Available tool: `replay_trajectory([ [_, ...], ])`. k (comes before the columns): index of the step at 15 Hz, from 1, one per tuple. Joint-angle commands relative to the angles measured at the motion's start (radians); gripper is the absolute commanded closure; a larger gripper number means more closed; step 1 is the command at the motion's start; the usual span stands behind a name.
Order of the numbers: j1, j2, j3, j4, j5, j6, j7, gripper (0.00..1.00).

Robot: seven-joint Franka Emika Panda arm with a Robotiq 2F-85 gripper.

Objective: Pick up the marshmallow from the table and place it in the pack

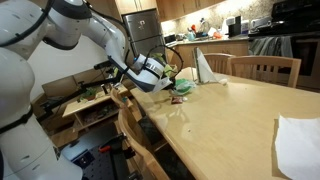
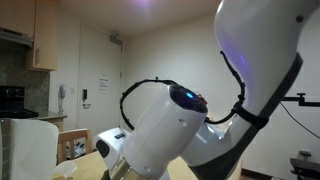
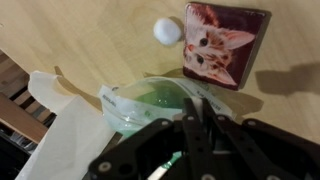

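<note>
Hand (image 3: 198, 128) poised above the clear pack (image 3: 150, 100), fingers nearly closed, nothing evidently held. Marshmallow (image 3: 167, 31) untouched on the table (image 3: 90, 30), beyond the pack's far side, just beside the kitten card (image 3: 225, 42). Reaching step likely; next: advance, centre over it, descend.

The arm (image 1: 92, 30) is glossy white, built of fat rounded links with dark bands at the joints. A thin black cable (image 2: 140, 88) loops loosely by the wrist, where a small blue light (image 2: 186, 97) glows. The gripper (image 3: 198, 120) is matte black, with angular linkage bars.
</note>
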Motion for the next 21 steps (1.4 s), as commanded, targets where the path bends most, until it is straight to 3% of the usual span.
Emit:
replay_trajectory([
  [1, -0.015, -0.033, 0.017, -0.036, -0.035, -0.021, -0.011, 0.91],
  [9, -0.038, 0.043, 0.002, 0.041, 0.001, -0.004, -0.007, 0.9],
  [19, -0.073, 0.179, -0.024, 0.22, 0.052, 0.062, -0.01, 0.9],
  [21, -0.059, 0.149, -0.01, 0.181, 0.04, 0.018, 0.0, 0.9],
])
